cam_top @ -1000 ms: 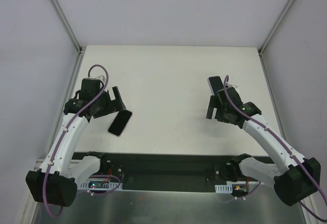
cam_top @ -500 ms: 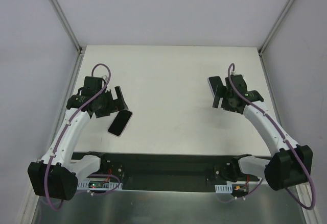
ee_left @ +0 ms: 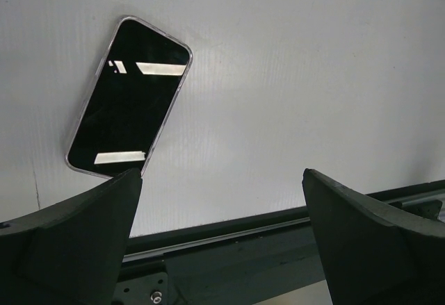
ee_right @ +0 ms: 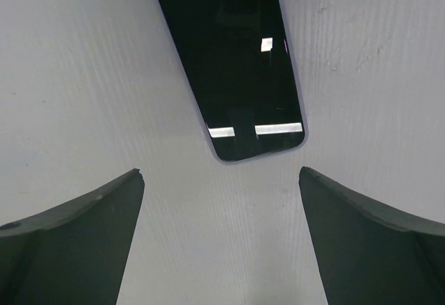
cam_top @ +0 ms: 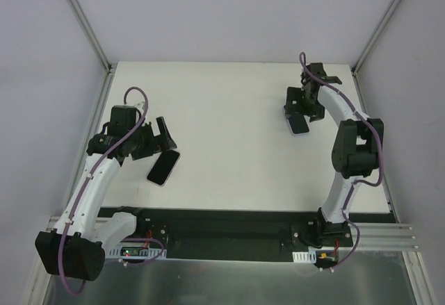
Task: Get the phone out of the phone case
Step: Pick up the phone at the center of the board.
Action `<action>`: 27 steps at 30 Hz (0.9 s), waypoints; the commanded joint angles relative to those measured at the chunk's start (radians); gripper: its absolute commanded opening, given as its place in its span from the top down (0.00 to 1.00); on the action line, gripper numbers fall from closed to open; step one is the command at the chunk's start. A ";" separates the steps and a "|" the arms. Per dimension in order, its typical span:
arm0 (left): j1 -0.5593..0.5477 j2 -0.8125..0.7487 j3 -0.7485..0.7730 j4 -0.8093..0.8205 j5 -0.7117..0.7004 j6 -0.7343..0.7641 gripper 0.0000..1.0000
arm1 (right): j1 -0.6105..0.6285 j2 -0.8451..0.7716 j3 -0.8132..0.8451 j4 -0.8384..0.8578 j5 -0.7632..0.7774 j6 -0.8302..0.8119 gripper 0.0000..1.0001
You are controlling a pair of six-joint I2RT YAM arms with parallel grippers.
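Observation:
Two dark-screened phones lie flat on the white table (cam_top: 229, 103). The left phone (cam_top: 163, 167) (ee_left: 128, 96) has a clear, pinkish rim like a case around it. My left gripper (cam_top: 163, 137) (ee_left: 221, 180) hangs open just behind and above it, touching nothing. The right phone (cam_top: 299, 125) (ee_right: 229, 62) shows a thin purple edge; I cannot tell whether that is a case. My right gripper (cam_top: 301, 108) (ee_right: 221, 173) is open above that phone's near end, nothing between its fingers.
A black rail (ee_left: 243, 249) runs along the table's near edge, close under the left gripper. White enclosure walls stand to the left, right and back. The right arm (cam_top: 348, 145) is stretched far toward the back right corner.
The right arm has swung out to the back of the table, carrying its gripper from the near side of the right phone to above its near end. The left arm has barely shifted.

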 commanded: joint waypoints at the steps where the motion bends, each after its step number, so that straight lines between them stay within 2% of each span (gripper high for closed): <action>1: 0.001 -0.039 0.002 0.003 0.036 0.028 0.01 | 0.000 0.081 0.079 -0.099 0.013 -0.078 0.04; 6: 0.001 -0.042 0.017 -0.015 0.021 0.040 0.01 | -0.003 0.143 0.088 -0.098 0.108 -0.101 0.04; 11: 0.001 -0.033 0.019 -0.028 0.019 0.037 0.01 | -0.008 0.186 0.095 -0.081 0.090 -0.135 0.04; 15: 0.001 -0.041 0.017 -0.034 0.018 0.034 0.01 | -0.022 0.208 0.086 -0.054 0.019 -0.164 0.04; 27: 0.001 -0.037 0.009 -0.038 0.048 0.000 0.01 | -0.040 0.240 0.063 0.046 -0.012 -0.186 0.04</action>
